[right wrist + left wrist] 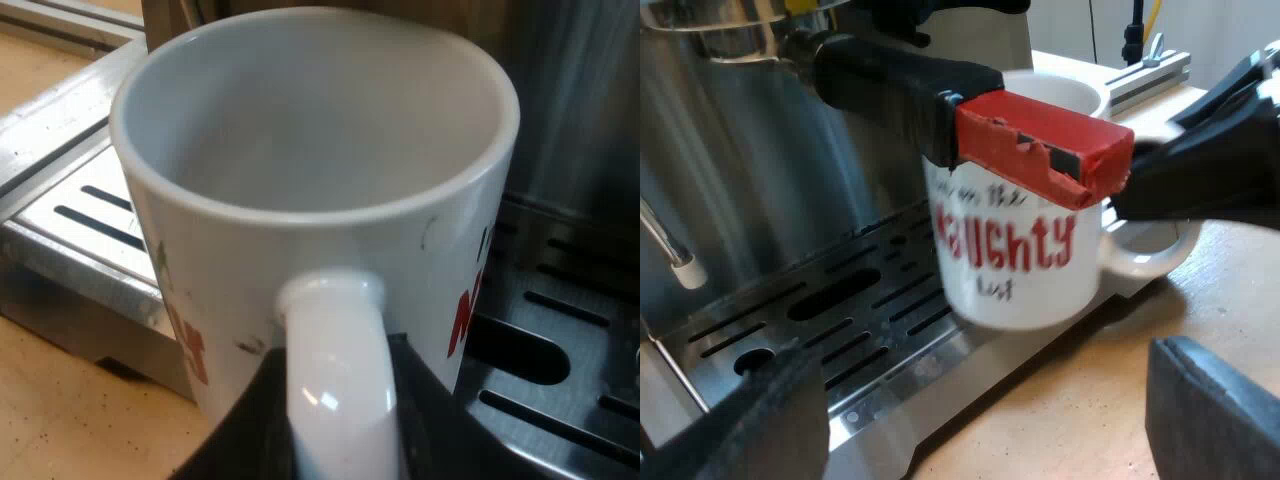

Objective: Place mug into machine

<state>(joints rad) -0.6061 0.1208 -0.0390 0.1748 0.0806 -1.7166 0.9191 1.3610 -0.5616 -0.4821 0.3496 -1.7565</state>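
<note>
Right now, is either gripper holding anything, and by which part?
The right gripper holds the white mug by its handle, over the machine's drip tray. The left gripper is open and holds nothing.

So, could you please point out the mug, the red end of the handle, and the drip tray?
mug [1060, 292], left wrist view, on its white side under the red lettering.
red end [1035, 140], left wrist view, on its upper face.
drip tray [855, 318], left wrist view, on its slotted metal top.
</note>
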